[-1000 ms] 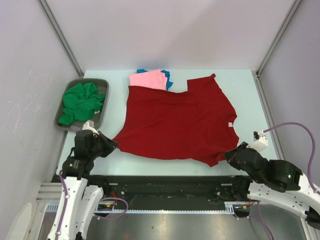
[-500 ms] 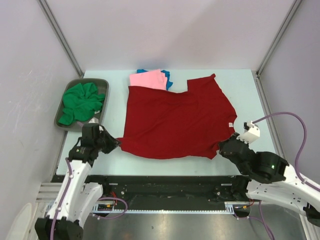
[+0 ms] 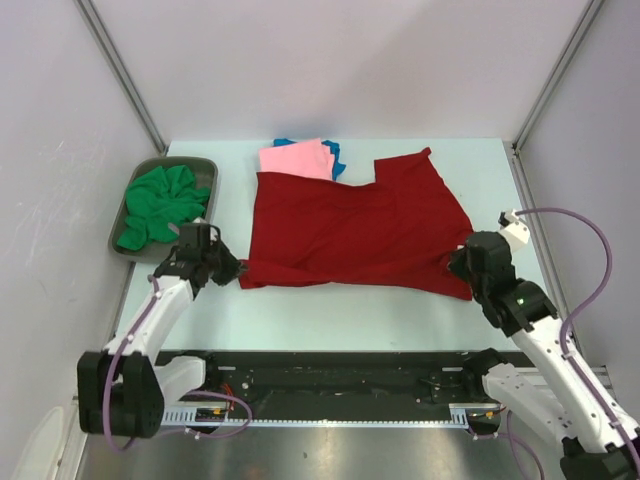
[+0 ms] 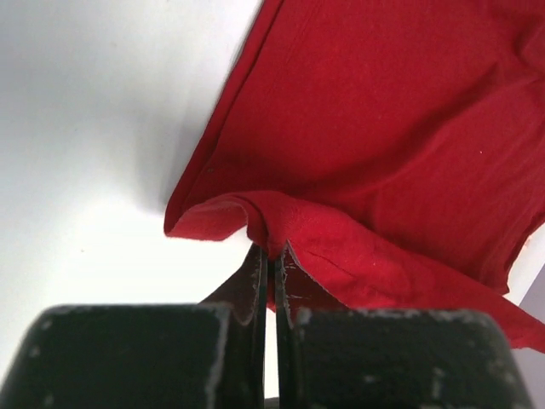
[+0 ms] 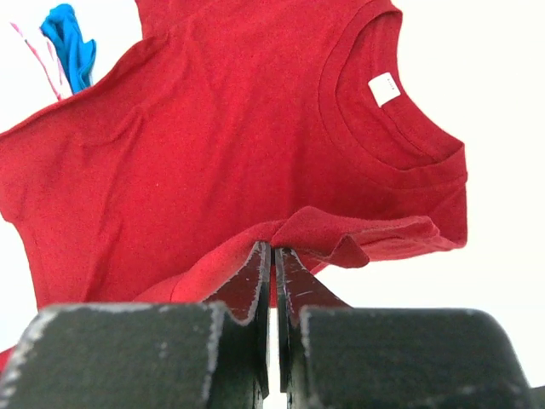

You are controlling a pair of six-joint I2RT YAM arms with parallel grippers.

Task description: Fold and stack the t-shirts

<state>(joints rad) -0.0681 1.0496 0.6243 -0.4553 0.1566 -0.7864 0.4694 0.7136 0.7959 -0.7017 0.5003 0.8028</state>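
Two places on the near side edge of the dark red soft cloth t-shirt (image 3: 350, 225) have moved farther back; the left gripper (image 3: 236, 268) and right gripper (image 3: 462, 262) each pinch one tightly.

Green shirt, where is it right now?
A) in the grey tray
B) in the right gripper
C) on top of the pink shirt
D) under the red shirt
A: the green shirt lies bunched up in the grey tray on the left, clear of the red shirt.
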